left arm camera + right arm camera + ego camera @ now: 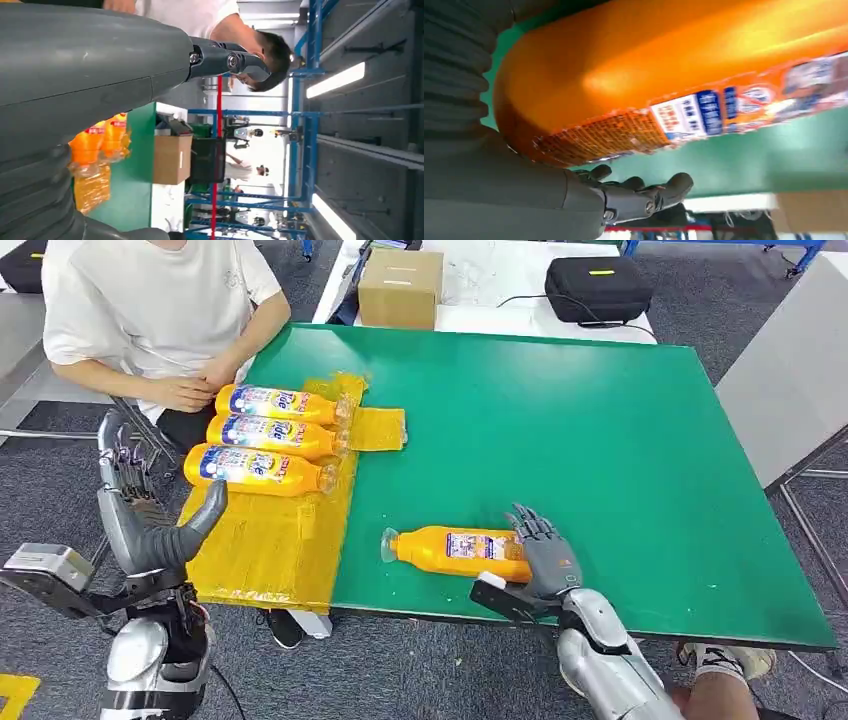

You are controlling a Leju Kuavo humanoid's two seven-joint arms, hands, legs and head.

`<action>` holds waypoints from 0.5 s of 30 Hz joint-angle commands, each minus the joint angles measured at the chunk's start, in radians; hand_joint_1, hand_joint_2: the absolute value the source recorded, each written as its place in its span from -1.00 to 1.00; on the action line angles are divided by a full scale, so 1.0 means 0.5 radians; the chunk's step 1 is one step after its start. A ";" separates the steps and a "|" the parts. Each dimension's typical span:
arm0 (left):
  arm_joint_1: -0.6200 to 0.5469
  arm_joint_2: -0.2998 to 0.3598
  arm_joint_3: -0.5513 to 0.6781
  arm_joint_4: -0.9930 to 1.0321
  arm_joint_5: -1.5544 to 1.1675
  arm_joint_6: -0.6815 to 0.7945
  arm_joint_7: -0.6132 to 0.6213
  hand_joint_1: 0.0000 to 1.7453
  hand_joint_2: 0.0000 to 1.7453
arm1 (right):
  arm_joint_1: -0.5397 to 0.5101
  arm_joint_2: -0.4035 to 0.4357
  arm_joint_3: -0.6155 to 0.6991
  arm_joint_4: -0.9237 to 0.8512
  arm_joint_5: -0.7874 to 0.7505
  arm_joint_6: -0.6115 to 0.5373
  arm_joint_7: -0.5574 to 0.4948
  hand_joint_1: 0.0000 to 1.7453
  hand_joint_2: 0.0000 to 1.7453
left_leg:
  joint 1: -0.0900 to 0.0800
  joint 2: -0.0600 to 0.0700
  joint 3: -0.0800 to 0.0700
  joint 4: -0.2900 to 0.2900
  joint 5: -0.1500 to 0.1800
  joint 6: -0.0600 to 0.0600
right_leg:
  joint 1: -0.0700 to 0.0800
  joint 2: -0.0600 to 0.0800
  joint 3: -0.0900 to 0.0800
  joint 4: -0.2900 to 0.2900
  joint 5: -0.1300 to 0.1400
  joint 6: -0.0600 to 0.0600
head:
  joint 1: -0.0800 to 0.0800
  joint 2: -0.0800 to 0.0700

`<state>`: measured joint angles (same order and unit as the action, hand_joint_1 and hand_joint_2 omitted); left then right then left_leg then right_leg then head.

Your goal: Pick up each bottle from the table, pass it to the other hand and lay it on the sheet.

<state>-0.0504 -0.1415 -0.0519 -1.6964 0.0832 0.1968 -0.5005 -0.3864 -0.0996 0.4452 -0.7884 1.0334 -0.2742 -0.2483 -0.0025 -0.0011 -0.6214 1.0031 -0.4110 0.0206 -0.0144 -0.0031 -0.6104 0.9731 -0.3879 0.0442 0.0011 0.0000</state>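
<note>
Right hand (546, 552) rests against the base of an orange bottle (455, 550) lying lower centre on the green tabletop (600, 440); whether it grips cannot be told. Left hand (140, 510), lower left, released, holds nothing. Three bottles (268, 435) lie on the yellow sheet (265, 540).

A lab or workshop: blue metal racks (305, 125), ceiling strip lights (337, 80).

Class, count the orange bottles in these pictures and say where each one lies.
4: three bottles side by side on the yellow sheet; one bottle on the green table at the right hand.
</note>
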 commanded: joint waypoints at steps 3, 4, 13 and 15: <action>-0.051 0.009 0.024 0.204 -0.004 -0.018 0.030 -1.00 1.00 | -0.219 0.041 0.070 0.506 -0.068 0.187 0.023 1.00 1.00 | 0.002 0.005 0.017 -0.004 -0.002 -0.004 | 0.002 0.004 0.015 -0.004 -0.001 -0.004 | 0.000 0.000; -0.051 0.009 0.024 0.204 -0.004 -0.018 0.030 -1.00 1.00 | -0.219 0.041 0.070 0.506 -0.068 0.187 0.023 1.00 1.00 | 0.002 0.004 0.016 -0.002 -0.002 -0.003 | 0.002 0.003 0.014 -0.003 -0.001 -0.004 | 0.000 0.000; -0.063 0.012 0.039 0.223 0.058 -0.055 0.058 -1.00 1.00 | -0.270 0.030 0.099 0.565 -0.098 0.273 0.023 1.00 1.00 | 0.002 0.002 0.018 -0.004 0.001 -0.002 | 0.002 0.001 0.016 -0.004 0.003 -0.007 | -0.001 0.000; -0.072 0.016 0.055 0.237 0.078 -0.063 0.061 -1.00 1.00 | -0.299 0.026 0.119 0.601 -0.105 0.302 0.033 1.00 1.00 | 0.002 0.001 0.018 -0.003 0.002 -0.002 | 0.002 0.000 0.016 -0.004 0.003 -0.007 | 0.000 0.000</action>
<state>-0.0507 -0.1415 -0.0496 -1.6571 0.0866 0.1831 -0.4883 -0.5020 -0.0874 0.4509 -0.6370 0.9941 -0.1873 -0.2403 -0.0026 0.0016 -0.6152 1.0030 -0.4093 0.0214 -0.0143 -0.0012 -0.6057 0.9727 -0.3852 0.0422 0.0011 0.0000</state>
